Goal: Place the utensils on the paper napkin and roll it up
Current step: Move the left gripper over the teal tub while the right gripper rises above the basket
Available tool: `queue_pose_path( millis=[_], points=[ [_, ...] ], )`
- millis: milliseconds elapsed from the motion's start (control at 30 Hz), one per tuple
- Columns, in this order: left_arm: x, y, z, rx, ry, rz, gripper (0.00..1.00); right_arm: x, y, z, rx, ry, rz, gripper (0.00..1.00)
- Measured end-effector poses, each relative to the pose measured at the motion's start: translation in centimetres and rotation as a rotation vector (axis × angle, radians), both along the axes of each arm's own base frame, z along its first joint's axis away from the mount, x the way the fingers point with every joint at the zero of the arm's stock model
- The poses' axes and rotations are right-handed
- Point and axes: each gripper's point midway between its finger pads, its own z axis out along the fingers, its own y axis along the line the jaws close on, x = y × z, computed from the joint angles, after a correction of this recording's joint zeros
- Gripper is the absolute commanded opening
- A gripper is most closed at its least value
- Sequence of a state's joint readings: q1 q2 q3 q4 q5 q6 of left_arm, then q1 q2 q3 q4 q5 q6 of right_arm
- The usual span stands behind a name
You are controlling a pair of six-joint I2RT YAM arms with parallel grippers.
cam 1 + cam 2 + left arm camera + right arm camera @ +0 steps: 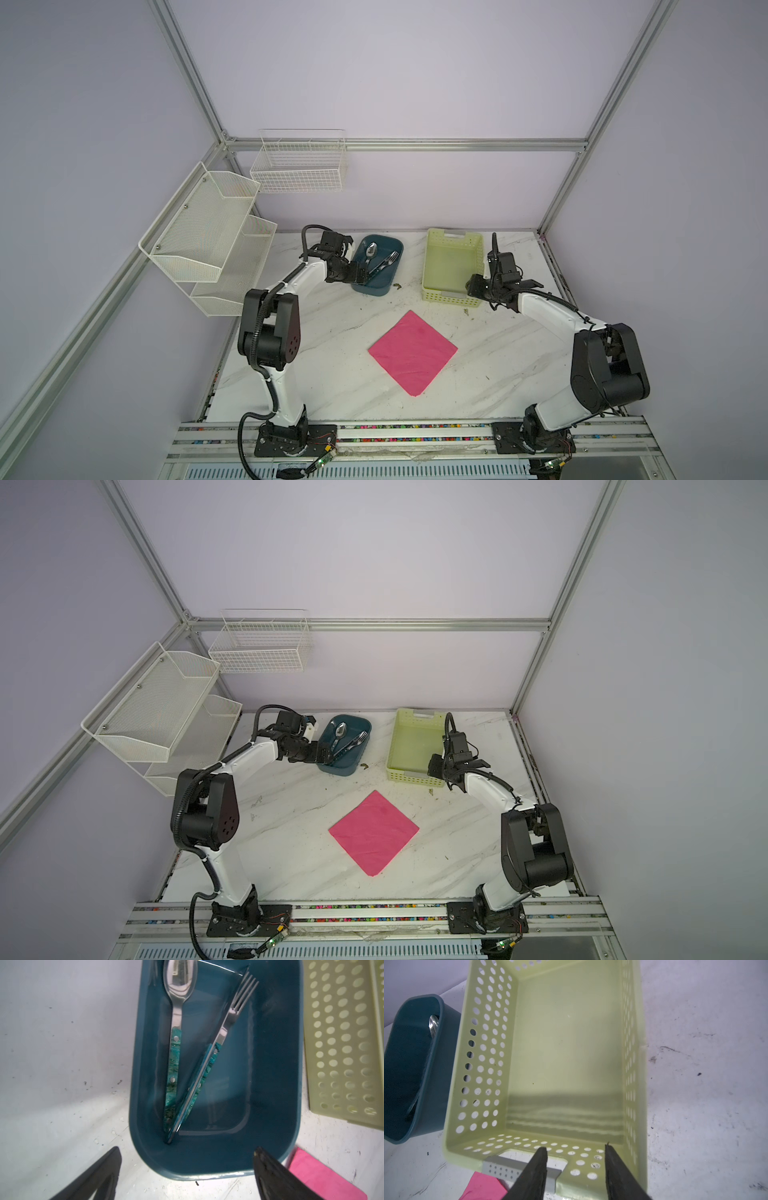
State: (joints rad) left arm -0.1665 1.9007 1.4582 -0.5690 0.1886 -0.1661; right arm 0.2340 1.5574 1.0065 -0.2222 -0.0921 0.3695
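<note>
Lying in tub (270,1084), utensils (173,1068) heads toward back | left fingers (274,1176) wide | right fingers (533,1174) apart

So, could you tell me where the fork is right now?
In both top views the fork lies inside the teal tub, just right of the spoon, toward the back of the table and left of the pale green basket.

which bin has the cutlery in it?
The teal tub, at the left pincer: spoon, fork and knife lie in it. The green basket, by the right pincer, holds nothing.
</note>
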Motion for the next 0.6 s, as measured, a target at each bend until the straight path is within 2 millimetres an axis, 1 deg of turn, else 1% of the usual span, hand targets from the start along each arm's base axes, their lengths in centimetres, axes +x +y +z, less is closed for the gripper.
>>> queue_pose_path(
  millis=[167,267,367,500,600],
  points=[
    [0.3,0.9,0.0,0.023,0.002,0.082,0.94,0.0,-0.8,-0.3,-0.028,0.01,-0.023,0.48],
    [0.8,0.6,0.9,0.042,-0.024,0.09,0.9,0.2,-1.1,0.0,-0.037,0.01,-0.029,0.48],
    [1.6,-0.5,2.7,0.052,-0.07,0.075,0.86,0.6,-1.1,0.7,-0.042,-0.005,-0.03,0.48],
    [3.2,-2.8,6.1,0.046,-0.143,0.027,0.82,1.0,-1.0,1.4,-0.037,-0.018,-0.025,0.47],
    [4.5,-4.1,7.3,0.042,-0.173,-0.008,0.79,1.2,-0.7,2.0,-0.028,-0.025,-0.017,0.47]
  ],
)
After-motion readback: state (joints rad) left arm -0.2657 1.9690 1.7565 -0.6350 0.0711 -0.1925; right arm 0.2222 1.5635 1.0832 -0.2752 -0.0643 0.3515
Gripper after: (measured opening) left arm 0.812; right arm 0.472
